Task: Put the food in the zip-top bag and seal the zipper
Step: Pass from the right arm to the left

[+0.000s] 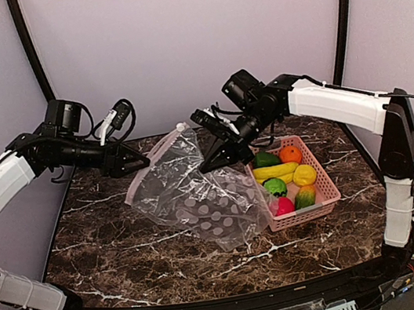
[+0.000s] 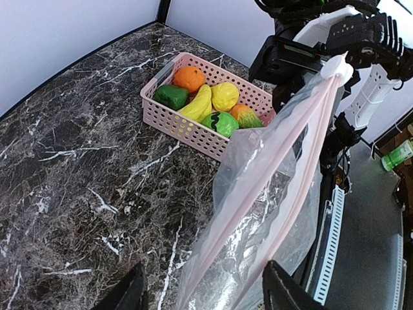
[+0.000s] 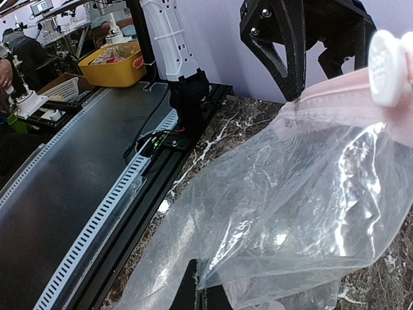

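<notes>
Bag [image 1: 197, 192] being held up just left of basket [image 1: 323, 171]; food [image 1: 290, 154] lying inside basket. Film judged light, limp, slippery; stiffer zipper [image 2: 258, 181] best hold. Bag edge being pinched by right gripper [image 1: 210, 162]; left gripper [image 1: 139, 165] spread around zipper.

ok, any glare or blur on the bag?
Top view: even light, sharp, bag mildly shiny. Left wrist: only a soft milky sheen on its folds, basket crisp. Right wrist: bright glints across the plastic, far background soft.

Bright, even; bag [image 3: 303, 213] glare, bkgd poss. soft.
</notes>
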You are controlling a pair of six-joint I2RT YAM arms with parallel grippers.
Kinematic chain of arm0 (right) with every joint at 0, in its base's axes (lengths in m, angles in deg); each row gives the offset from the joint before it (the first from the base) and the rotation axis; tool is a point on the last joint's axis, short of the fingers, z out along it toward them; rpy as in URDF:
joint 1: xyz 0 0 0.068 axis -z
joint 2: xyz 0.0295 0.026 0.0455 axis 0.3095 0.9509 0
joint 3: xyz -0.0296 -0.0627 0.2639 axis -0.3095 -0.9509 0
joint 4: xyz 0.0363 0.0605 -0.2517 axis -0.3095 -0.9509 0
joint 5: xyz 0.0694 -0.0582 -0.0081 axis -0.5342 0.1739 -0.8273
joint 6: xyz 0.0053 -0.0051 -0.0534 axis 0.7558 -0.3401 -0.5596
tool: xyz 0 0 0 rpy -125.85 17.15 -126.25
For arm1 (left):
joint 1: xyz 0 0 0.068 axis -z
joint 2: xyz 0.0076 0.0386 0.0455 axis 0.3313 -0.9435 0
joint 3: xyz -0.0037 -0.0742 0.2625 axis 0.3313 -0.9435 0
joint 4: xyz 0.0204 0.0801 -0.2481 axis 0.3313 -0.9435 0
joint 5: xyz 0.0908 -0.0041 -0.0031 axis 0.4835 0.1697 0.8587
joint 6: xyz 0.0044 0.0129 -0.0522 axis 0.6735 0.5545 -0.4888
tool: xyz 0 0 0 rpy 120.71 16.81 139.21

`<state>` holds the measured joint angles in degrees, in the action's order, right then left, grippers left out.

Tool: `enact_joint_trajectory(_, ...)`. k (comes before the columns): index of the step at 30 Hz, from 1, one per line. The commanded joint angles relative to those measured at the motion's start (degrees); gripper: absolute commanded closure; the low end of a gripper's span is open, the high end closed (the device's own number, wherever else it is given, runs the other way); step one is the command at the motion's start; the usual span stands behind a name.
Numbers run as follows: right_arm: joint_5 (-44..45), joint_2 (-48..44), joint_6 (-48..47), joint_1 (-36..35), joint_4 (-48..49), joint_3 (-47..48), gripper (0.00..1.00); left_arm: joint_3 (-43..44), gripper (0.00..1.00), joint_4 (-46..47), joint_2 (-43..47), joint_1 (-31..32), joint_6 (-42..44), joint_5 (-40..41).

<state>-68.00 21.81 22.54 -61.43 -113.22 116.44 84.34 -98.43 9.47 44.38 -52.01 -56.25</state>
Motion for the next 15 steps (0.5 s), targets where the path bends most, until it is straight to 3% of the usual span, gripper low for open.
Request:
enact_joint_trajectory(1,0.66,0.4,-1.66,-0.71,-1.94,1.62,1.0,3.63,0.39,-4.32,1.89,0.32,4.77,-0.57)
enact_joint_trajectory(9,0.34,1.07,-2.08,-1.42,-2.61,2.08,1.0,3.1,0.41,-3.66,-1.07,0.36,4.33,-1.21)
enact_joint_trajectory(15,0.87,1.08,-2.08,-1.69,-2.61,2.11,1.0,1.07,0.56,-2.42,-2.01,0.36,4.42,-3.06)
